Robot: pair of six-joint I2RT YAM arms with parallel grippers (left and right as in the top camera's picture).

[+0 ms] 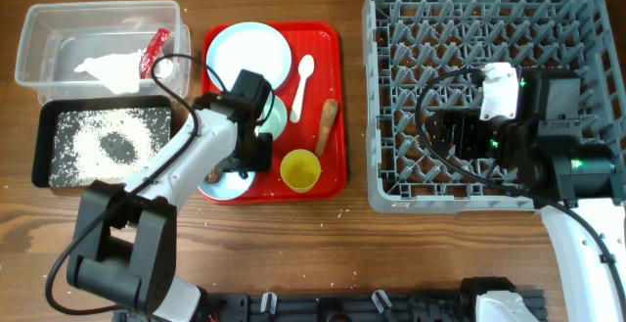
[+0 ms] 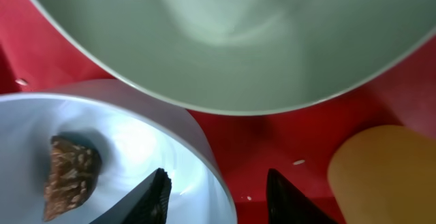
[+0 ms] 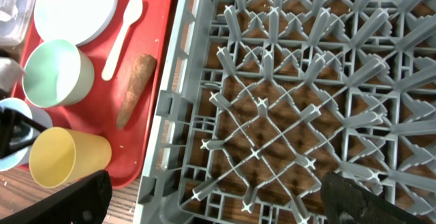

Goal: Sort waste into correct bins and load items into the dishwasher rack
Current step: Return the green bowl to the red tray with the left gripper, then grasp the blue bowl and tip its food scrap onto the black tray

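On the red serving tray (image 1: pixel 333 48), my left gripper (image 1: pixel 245 161) is open. Its jaws straddle the rim of a pale blue bowl (image 2: pixel 136 135), one finger (image 2: pixel 153 197) inside and the other outside, neither touching it. A small brown lump (image 2: pixel 71 176) lies in that bowl. A pale green bowl (image 2: pixel 225 40) sits just beyond, and a yellow cup (image 2: pixel 381 176) stands to the right. The plate (image 1: pixel 249 56), white spoon (image 1: pixel 303 77) and brown stick (image 1: pixel 328 121) rest on the tray. My right gripper (image 3: pixel 218 203) hangs wide open and empty over the grey dishwasher rack (image 3: pixel 306 81).
A clear tub (image 1: pixel 39 38) at the back left holds crumpled tissue (image 1: pixel 112 68) and a red wrapper (image 1: pixel 155 53). In front of it, a black tray (image 1: pixel 44 126) holds white grains (image 1: pixel 83 151). The rack (image 1: pixel 391 195) fills the right side.
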